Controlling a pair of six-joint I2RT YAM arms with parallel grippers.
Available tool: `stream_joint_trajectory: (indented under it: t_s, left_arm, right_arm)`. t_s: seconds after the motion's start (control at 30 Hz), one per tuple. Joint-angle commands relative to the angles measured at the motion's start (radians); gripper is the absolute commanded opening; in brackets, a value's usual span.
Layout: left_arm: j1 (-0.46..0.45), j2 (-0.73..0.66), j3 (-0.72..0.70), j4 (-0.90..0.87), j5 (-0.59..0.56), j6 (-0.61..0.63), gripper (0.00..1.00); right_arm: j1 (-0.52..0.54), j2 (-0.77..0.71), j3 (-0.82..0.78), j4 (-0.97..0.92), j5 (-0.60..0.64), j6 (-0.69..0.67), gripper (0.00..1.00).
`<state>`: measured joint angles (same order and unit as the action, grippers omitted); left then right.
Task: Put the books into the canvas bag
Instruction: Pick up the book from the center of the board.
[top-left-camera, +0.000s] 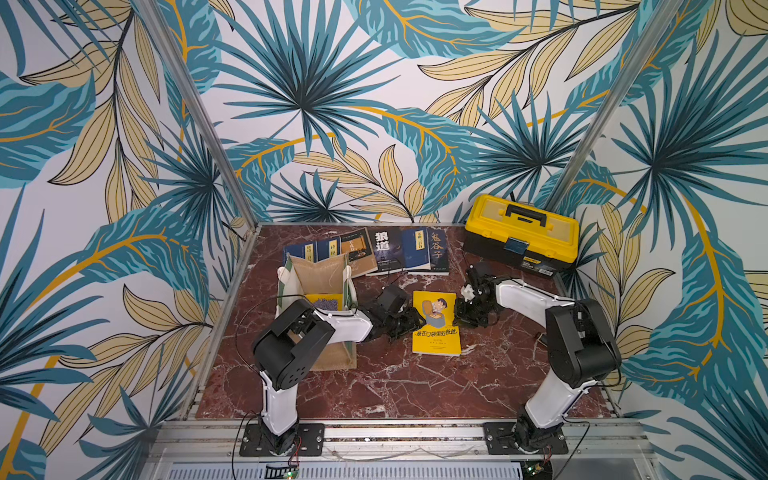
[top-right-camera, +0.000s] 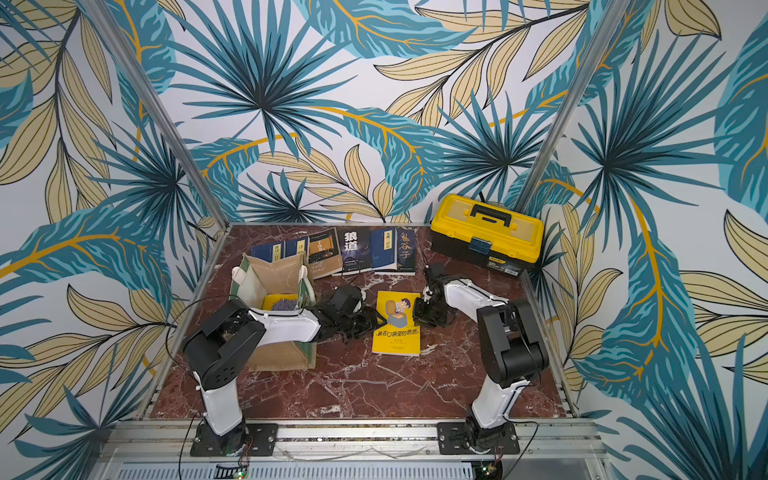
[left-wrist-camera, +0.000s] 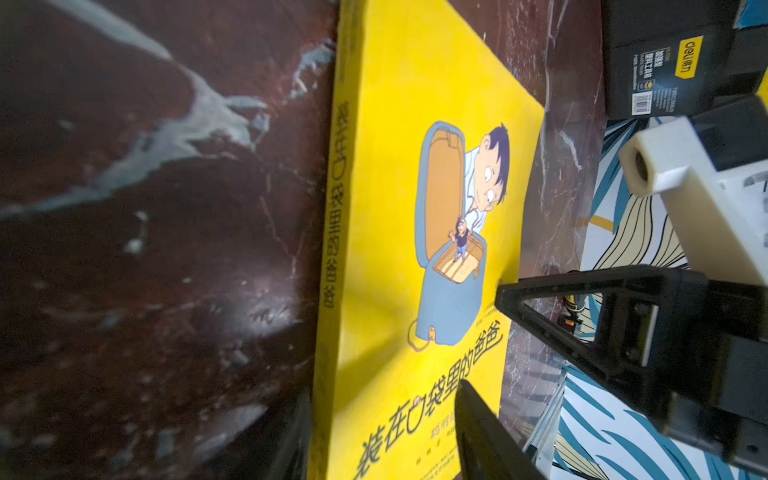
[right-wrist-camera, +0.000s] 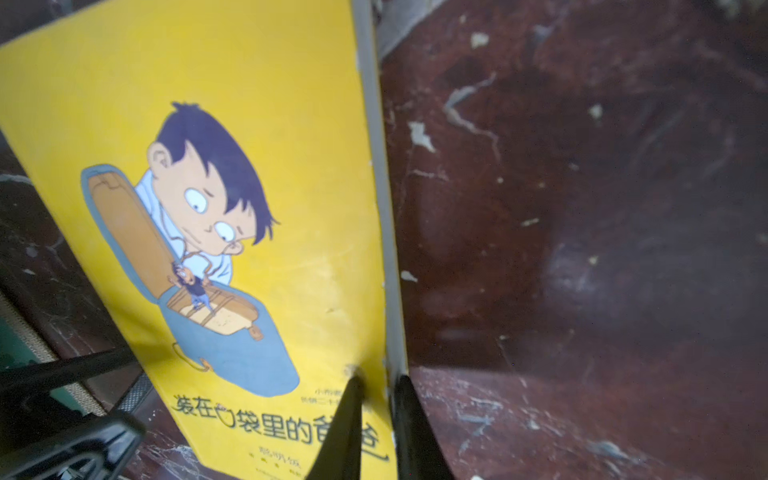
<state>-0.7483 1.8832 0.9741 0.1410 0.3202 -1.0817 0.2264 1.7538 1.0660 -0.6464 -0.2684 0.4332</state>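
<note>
A bright yellow paperback (top-left-camera: 436, 328) with a cartoon boy on its cover lies face up on the dark red marble bench (top-left-camera: 395, 386), between the two pincers. The left pincer (top-left-camera: 411, 323) sits at the paperback's spine side, its fingers (left-wrist-camera: 486, 432) spread wide with the spine edge between them and not clamped on it. The right pincer (right-wrist-camera: 378, 399) is at the opposite page edge, its fingers drawn close together and pinching that edge. On the left pincer's other side, away from the paperback, stands the boxy tan canvas bag (top-left-camera: 320, 270) — open at the top, with another yellow book (top-left-camera: 324, 301) lying inside. Beyond both pincers, a row of dark and navy books (top-left-camera: 386, 249) lies along the bench's far edge. A yellow-and-black plastic toolbox (top-left-camera: 521, 232) sits beyond the right pincer.
</note>
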Motion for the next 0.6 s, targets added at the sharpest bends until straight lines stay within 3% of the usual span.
stream_joint_trajectory:
  t_s: [0.0,0.2,0.57]
  left_arm:
    - [-0.017,0.038,0.033,0.153,0.111,-0.010,0.54]
    - [-0.040,-0.032,0.078,0.169,0.195,0.044,0.45]
    - [-0.070,-0.075,0.048,0.169,0.153,0.018,0.31]
  right_arm:
    - [0.030,0.052,-0.015,-0.062,-0.049,-0.014,0.17]
    - [0.029,0.044,-0.015,-0.052,-0.049,-0.011,0.17]
    - [0.029,0.036,-0.032,-0.043,-0.048,-0.007,0.17]
